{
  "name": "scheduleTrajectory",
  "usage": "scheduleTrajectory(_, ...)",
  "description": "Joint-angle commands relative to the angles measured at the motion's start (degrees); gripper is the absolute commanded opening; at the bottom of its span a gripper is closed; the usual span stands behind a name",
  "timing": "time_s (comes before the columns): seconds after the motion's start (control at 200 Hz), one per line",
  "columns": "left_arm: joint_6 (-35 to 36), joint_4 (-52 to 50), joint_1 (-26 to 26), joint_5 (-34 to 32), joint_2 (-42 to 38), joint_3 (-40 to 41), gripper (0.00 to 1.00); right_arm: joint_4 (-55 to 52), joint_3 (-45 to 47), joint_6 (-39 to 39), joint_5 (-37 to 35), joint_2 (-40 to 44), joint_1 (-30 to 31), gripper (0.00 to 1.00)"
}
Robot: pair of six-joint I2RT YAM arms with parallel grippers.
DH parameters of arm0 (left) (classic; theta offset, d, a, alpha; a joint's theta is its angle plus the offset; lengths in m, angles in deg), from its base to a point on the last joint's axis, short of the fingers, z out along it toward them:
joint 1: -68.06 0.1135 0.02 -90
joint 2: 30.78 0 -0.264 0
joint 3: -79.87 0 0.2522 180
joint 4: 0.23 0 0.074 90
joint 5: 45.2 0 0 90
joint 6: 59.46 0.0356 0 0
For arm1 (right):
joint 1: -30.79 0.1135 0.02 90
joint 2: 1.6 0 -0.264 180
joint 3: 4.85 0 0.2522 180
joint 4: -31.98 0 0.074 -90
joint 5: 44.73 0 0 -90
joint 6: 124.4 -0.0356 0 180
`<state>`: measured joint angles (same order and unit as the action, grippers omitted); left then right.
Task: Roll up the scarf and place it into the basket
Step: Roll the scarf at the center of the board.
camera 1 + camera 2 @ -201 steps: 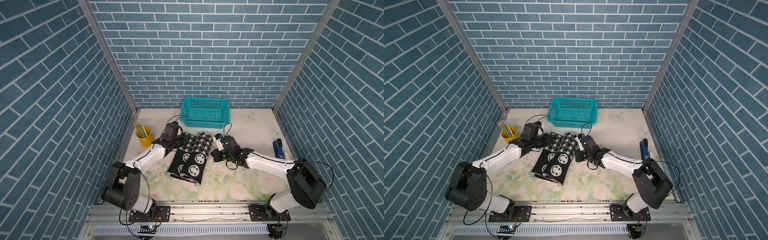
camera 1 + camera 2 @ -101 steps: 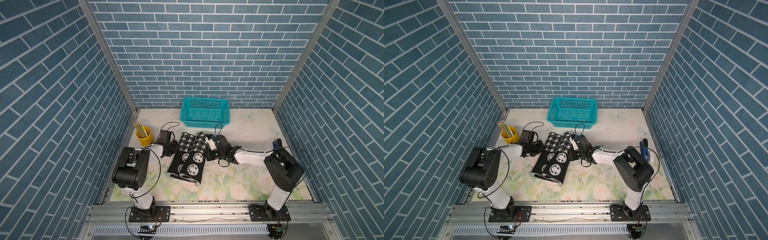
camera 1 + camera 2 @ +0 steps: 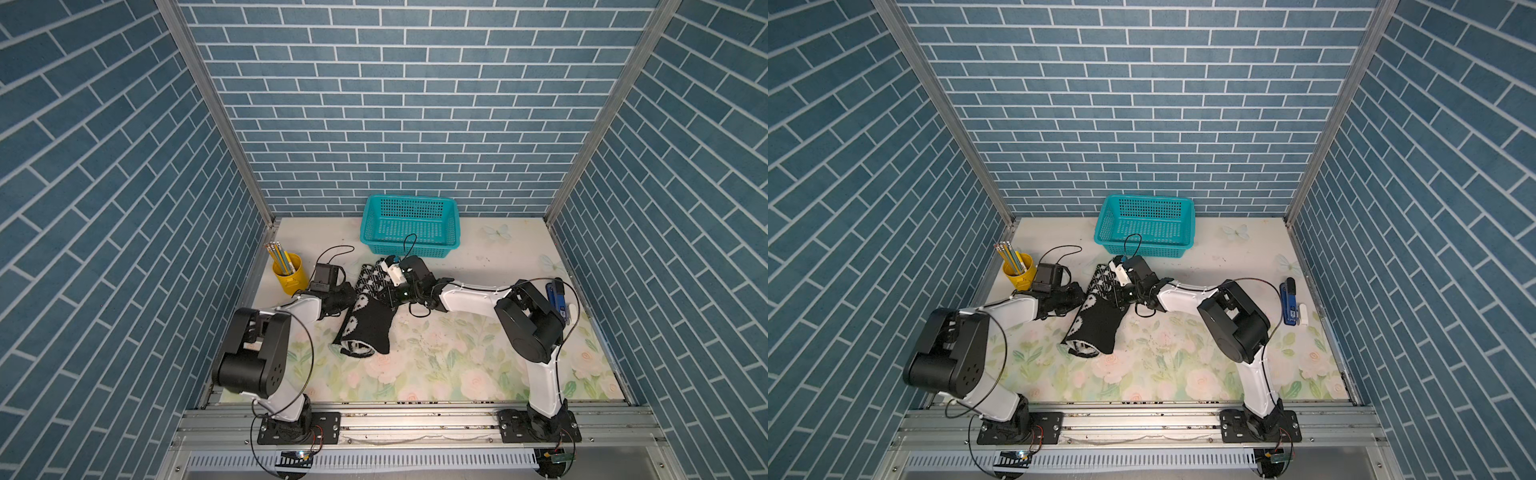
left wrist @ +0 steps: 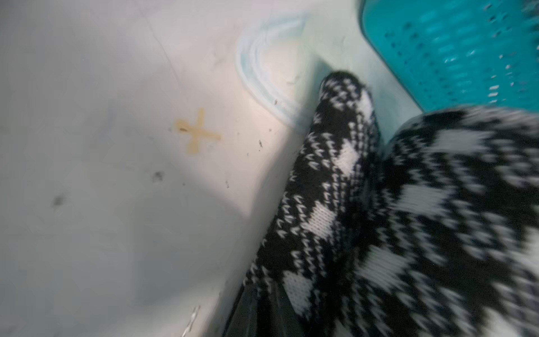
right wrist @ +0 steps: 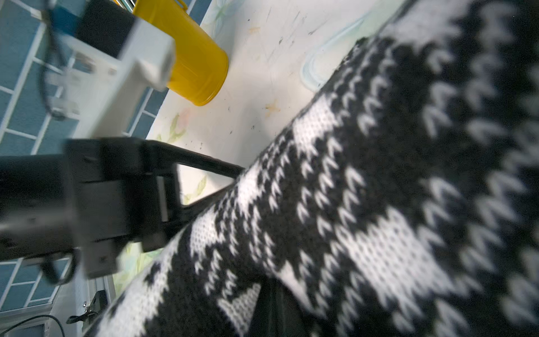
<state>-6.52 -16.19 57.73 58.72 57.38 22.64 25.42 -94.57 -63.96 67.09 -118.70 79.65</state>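
Between my two sets of fingertips hangs the far end of the scarf (image 3: 368, 309), so I judge the rolling step to be in hand and barely begun. No tight roll shows, only a loose fold. My left gripper (image 3: 350, 297) is pinched on the scarf's edge; the right wrist view shows its fingers (image 5: 204, 164) narrowing to where they meet the knit. My right gripper (image 3: 385, 293) is closed too. Cloth drapes straight off its finger, so I take it to hold the opposite edge, though the contact itself is hidden.

Next, I think both grips must carry this end over toward the near end together and level, so the layers stack evenly rather than twist. Soft knit will sag or skew if the fingers drift apart.

At the fingertips the houndstooth band sits bunched and a little lifted. Away from them the scarf runs along the mat (image 3: 457, 353), mostly black side up, with white faces along the edge on my left gripper's side. Its near end curls to show a pale inside. The basket (image 3: 415, 249) stands just beyond the fingers, looking empty and not touching the scarf.
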Motion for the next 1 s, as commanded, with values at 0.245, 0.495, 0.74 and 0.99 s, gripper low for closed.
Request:
scheduleTrajectory(0.245, 7.9, -16.7, -1.8, 0.0, -10.6, -6.6, 0.94, -1.8, -7.3, 0.7, 4.4, -8.2, 0.6, 0.00)
scheduleTrajectory(0.495, 12.8, -23.4, -9.7, -1.8, -3.3, -10.8, 1.00, -3.9, -12.7, 1.2, 7.3, -13.2, 0.2, 0.00)
scheduleTrajectory(0.74, 7.0, -19.6, -8.5, -5.5, -1.9, -4.2, 0.99, 3.5, -2.3, -1.6, 5.7, -5.3, -2.4, 0.00)
scheduleTrajectory(0.99, 3.3, -13.7, -8.5, -4.6, 2.3, 2.6, 0.96, 8.4, 5.0, -2.3, 5.7, 3.3, -7.6, 0.00)
